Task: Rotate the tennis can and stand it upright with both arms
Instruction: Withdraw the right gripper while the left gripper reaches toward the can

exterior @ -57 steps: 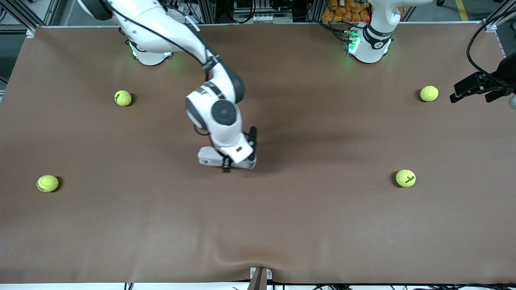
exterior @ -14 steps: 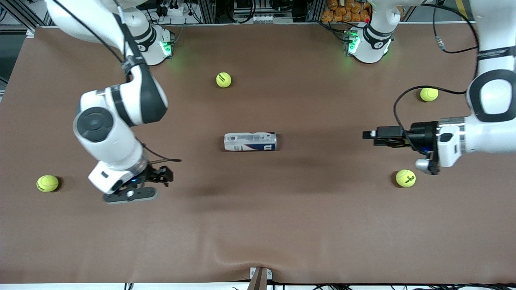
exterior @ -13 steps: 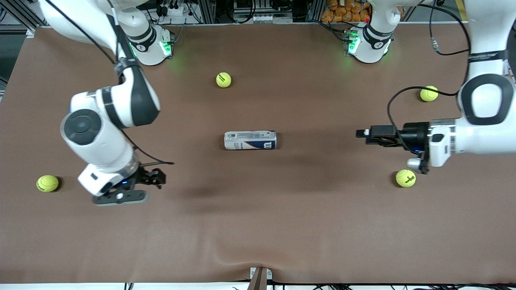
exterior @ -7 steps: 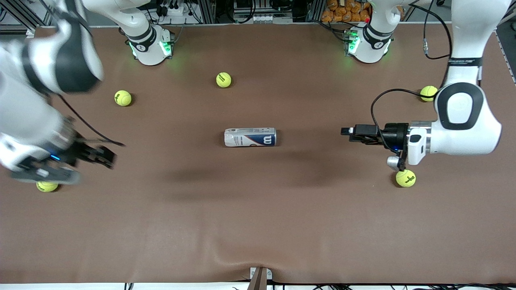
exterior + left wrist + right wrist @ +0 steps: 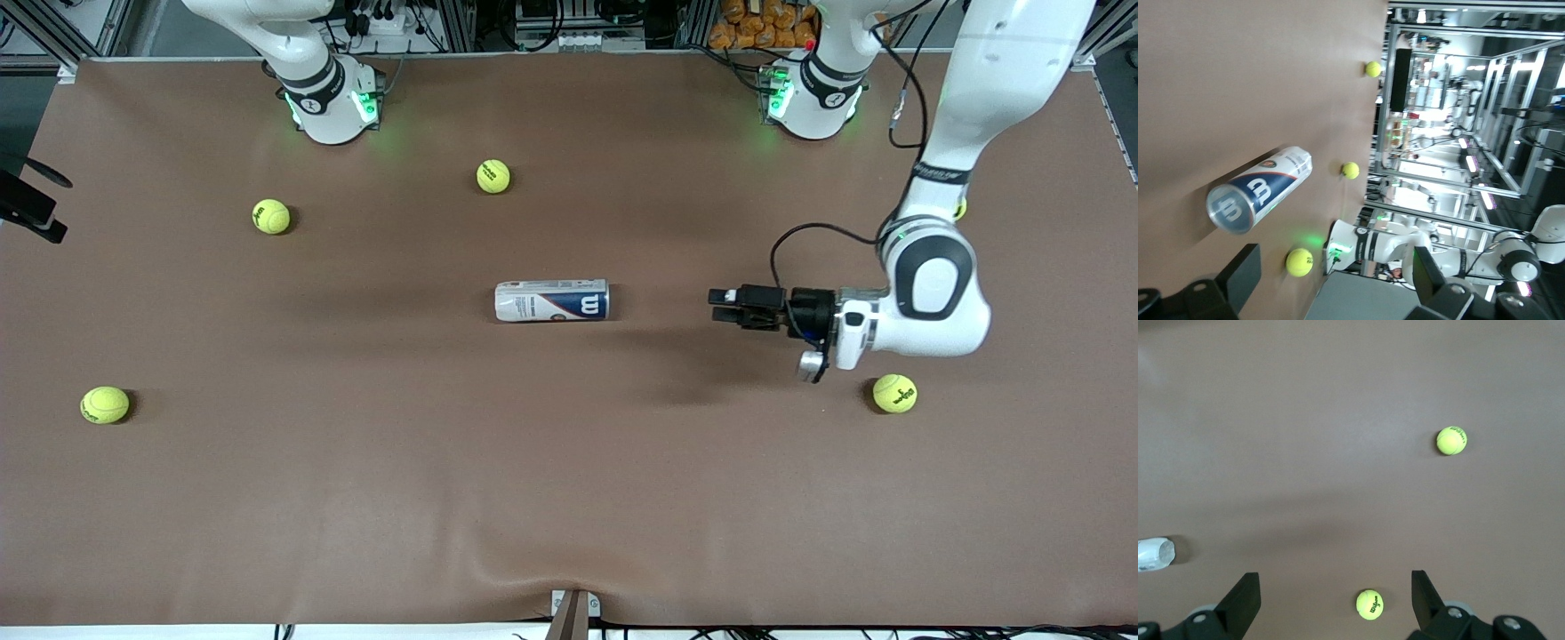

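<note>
the tennis can [image 5: 552, 300] is seen lying on the tabletop [image 5: 569, 498]. the left end effector [image 5: 722, 304], fingers apart, is held near it; the right end effector [image 5: 1331, 600] is spread above the tabletop.

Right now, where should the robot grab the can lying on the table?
Probably the end with the W, since the tennis can lies on its side with that end facing the open left gripper. Coming in level from the left arm's end of the table, the fingers could close across its round body.
</note>
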{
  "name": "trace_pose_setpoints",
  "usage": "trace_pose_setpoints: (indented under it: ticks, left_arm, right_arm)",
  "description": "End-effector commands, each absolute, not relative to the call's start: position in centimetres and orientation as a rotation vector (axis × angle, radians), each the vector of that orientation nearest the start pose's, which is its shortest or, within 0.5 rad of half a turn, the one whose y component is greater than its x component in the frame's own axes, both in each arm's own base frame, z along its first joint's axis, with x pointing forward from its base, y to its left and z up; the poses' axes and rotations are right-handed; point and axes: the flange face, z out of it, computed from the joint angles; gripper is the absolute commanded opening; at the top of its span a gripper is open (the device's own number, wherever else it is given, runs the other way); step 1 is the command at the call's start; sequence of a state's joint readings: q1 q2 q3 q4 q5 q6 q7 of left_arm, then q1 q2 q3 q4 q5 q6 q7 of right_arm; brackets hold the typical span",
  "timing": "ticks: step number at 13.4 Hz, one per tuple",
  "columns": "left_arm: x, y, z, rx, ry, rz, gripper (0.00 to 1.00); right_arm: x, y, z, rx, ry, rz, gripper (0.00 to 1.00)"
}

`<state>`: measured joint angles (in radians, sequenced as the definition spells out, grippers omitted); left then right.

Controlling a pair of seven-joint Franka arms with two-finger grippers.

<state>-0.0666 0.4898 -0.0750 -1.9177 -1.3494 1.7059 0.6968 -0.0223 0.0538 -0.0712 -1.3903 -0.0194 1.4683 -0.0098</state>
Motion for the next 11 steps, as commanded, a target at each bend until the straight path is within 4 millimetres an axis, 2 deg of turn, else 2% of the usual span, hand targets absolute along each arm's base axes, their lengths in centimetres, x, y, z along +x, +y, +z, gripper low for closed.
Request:
trace_pose_setpoints:
  ticks: [1,3,5,6,8,10,11]
  left_arm:
    - [57.2,-19.2,24.1,1.758,-0.065,-0.23,1.0]
    - [56.0,-19.2,22.1,1.782,-0.034,-0.225,1.0]
    - [55.1,-19.4,20.4,1.768,0.006,-0.24,1.0]
    - [54.7,-20.1,19.6,1.756,0.021,-0.251,1.0]
    - [54.0,-21.8,17.8,1.752,0.052,-0.252,1.0]
    - [52.8,-25.2,15.6,1.717,0.09,-0.217,1.0]
    - [52.4,-26.8,15.3,1.723,0.115,-0.205,1.0]
  right_arm:
    - [55.5,-4.9,65.2,-3.138,0.048,0.036,1.0]
    - [55.2,-5.4,64.1,-3.134,0.062,0.079,1.0]
    - [54.9,-1.9,63.1,-3.134,0.024,0.11,1.0]
    - [54.6,-1.1,63.4,-3.137,0.088,0.101,1.0]
    - [54.0,-0.9,64.4,-3.137,0.105,0.082,1.0]
    - [53.8,-1.8,64.9,-3.136,0.127,0.065,1.0]
    - [53.9,-2.6,65.3,-3.129,0.145,0.046,1.0]
